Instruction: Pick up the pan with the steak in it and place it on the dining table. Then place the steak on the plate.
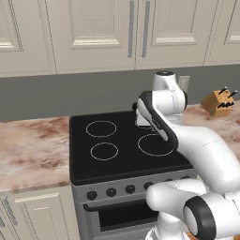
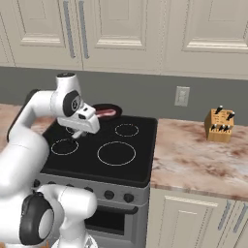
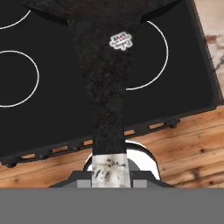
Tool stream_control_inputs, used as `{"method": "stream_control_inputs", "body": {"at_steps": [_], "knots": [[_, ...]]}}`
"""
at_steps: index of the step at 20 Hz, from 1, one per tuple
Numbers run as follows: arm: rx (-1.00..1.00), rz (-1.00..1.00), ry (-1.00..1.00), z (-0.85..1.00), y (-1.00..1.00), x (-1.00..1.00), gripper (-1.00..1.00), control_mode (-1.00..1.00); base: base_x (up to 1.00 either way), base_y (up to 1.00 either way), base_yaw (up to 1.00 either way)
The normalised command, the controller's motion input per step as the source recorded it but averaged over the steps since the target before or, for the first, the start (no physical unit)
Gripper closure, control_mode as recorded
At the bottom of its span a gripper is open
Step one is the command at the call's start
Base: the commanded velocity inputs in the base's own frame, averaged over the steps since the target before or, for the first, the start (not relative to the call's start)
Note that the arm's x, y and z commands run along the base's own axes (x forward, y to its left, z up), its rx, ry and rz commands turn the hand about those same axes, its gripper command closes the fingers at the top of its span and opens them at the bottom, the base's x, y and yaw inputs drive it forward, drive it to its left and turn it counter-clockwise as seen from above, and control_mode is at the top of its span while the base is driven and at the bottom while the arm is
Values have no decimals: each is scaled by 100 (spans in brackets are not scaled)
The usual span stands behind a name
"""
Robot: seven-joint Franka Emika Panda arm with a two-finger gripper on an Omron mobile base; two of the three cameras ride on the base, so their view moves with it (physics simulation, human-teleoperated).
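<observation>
Stove: glossy flat black glass cooktop [image 2: 111, 150] with thin white ring burners, a row of dark round knobs along its front.
Counter: pink-brown marbled stone top [image 2: 198, 160] over cream panelled cabinets.
Pan: round shallow black frying pan [image 2: 107, 110] with a speckled matte handle [image 3: 105, 87], lifted above the cooktop's rear.
Steak: flat red-pink cut [image 2: 105, 113] lying inside the pan.
Gripper: two-finger gripper [image 3: 110, 174], jaws pinching the handle's pale end.
Knife block: angled wooden block [image 2: 219, 125].

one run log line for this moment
phase: lifting pan | tool: shut on pan handle | pan: above stove | steak: in pan
</observation>
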Motion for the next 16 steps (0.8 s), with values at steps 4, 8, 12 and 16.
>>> {"method": "stream_control_inputs", "body": {"at_steps": [4, 8, 12, 16], "knots": [[0, 17, 0, 37, 0, -90, 100, -100, 0, 0, 0], [0, 18, 0, 41, 0, -85, 100, -100, 0, 0, 0], [1, 18, 4, 51, 0, -79, 100, -100, 0, 0, 0], [2, 19, 3, 50, 0, -79, 100, -100, 0, 0, 0]]}}
